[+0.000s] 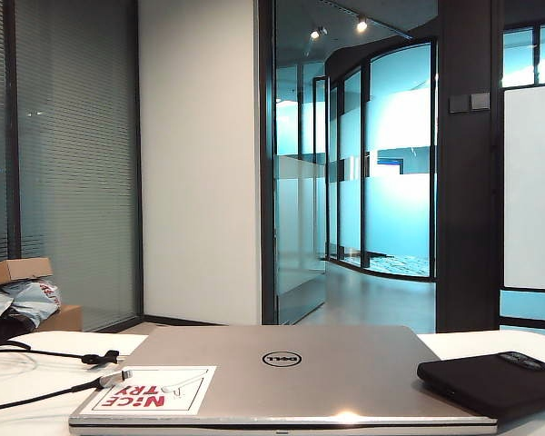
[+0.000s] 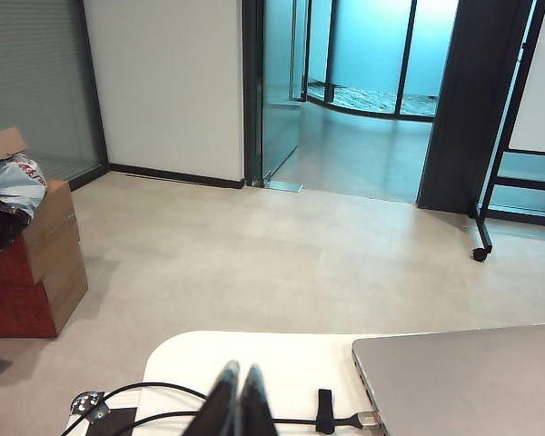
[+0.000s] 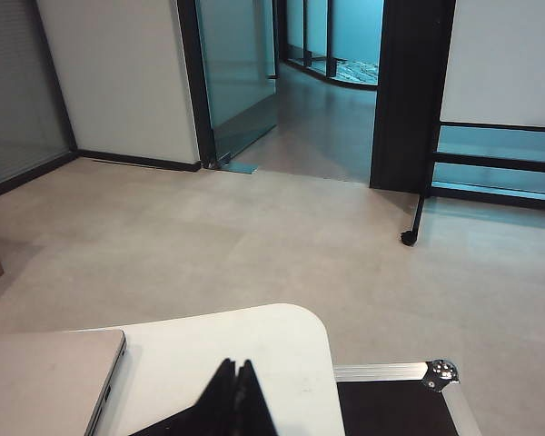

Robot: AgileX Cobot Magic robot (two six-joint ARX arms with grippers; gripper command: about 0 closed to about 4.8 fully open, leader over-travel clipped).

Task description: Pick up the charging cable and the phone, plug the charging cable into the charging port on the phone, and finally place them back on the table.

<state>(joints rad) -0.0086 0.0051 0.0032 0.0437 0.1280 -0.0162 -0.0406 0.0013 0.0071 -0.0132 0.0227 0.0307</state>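
White table [image 2: 282,363]: charging cable [image 2: 282,421] beside closed, empty left gripper [image 2: 237,400]; right gripper [image 3: 234,400] likewise.

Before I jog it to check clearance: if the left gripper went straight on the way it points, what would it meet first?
Probably nothing close by, only open space ahead of the shut left gripper; depth is unclear.

One laptop [image 1: 291,372], one phone [image 1: 495,380], one charging cable [image 1: 50,356], two hands.

Bright, sharp; ceiling spotlight glare
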